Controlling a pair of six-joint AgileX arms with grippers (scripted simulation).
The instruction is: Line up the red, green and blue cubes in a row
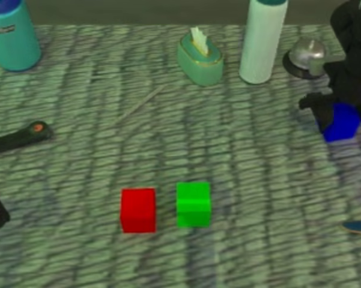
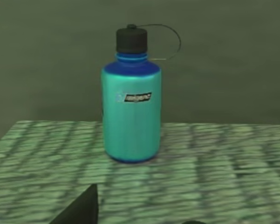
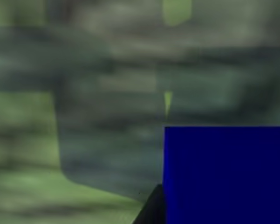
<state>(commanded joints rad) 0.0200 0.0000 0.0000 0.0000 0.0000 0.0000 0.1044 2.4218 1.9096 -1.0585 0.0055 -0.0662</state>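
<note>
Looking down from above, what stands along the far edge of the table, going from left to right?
Teal water bottle → green tissue box → tall white bottle → silver bell.

The blue cube [image 3: 226, 175] filled the lower corner of the right wrist view, very close to the camera. A dark finger [image 3: 151, 210] showed just beside its edge. Beyond lay the blurred green woven surface of the table [image 3: 23, 154].
</note>
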